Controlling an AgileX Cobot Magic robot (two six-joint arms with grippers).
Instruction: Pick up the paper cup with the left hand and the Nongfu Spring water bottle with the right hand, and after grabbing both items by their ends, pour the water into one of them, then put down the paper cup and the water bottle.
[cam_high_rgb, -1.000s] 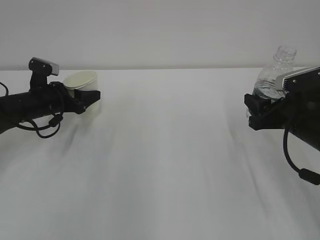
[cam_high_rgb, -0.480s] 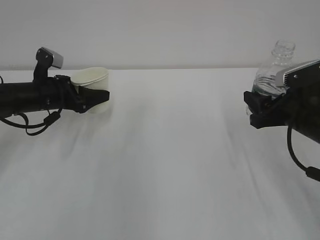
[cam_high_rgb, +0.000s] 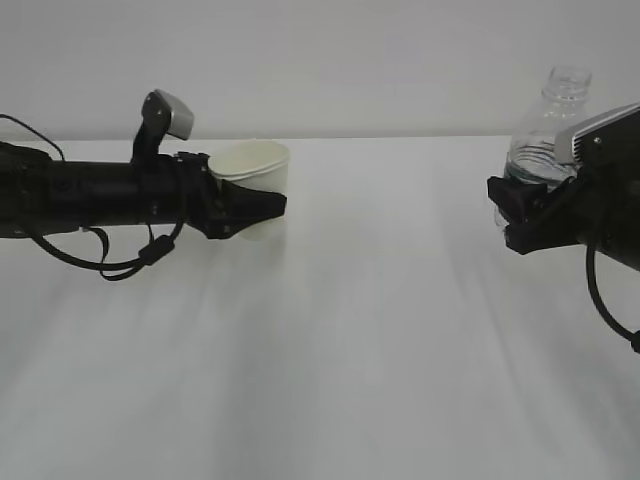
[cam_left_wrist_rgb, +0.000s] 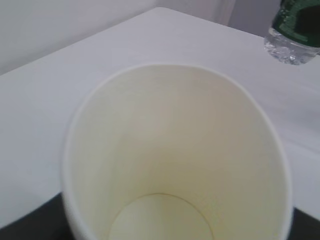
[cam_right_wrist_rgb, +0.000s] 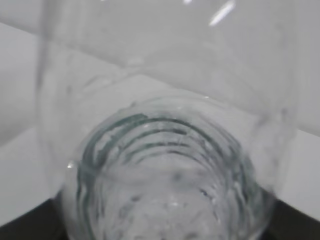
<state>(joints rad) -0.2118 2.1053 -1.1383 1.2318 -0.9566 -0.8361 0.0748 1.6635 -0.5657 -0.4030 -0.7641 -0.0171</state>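
Observation:
In the exterior view the white paper cup (cam_high_rgb: 258, 170) sits upright in my left gripper (cam_high_rgb: 262, 206), which is shut on its lower part, left of the middle. From the left wrist the paper cup (cam_left_wrist_rgb: 175, 150) fills the frame, and its cream inside looks dry. On the right, my right gripper (cam_high_rgb: 512, 216) is shut on the lower part of the clear water bottle (cam_high_rgb: 545, 140). The bottle's open neck is up and leans slightly right. The ribbed bottle (cam_right_wrist_rgb: 165, 165) fills the right wrist view. I cannot make out any water.
A white table (cam_high_rgb: 380, 340) runs to a pale wall behind. The green-labelled bottle (cam_left_wrist_rgb: 295, 30) shows at the top right of the left wrist view, well apart from the cup. A cable (cam_high_rgb: 610, 310) hangs under the right arm.
My left arm has carried the cup rightward toward the middle of the table. The right arm and bottle have barely shifted.

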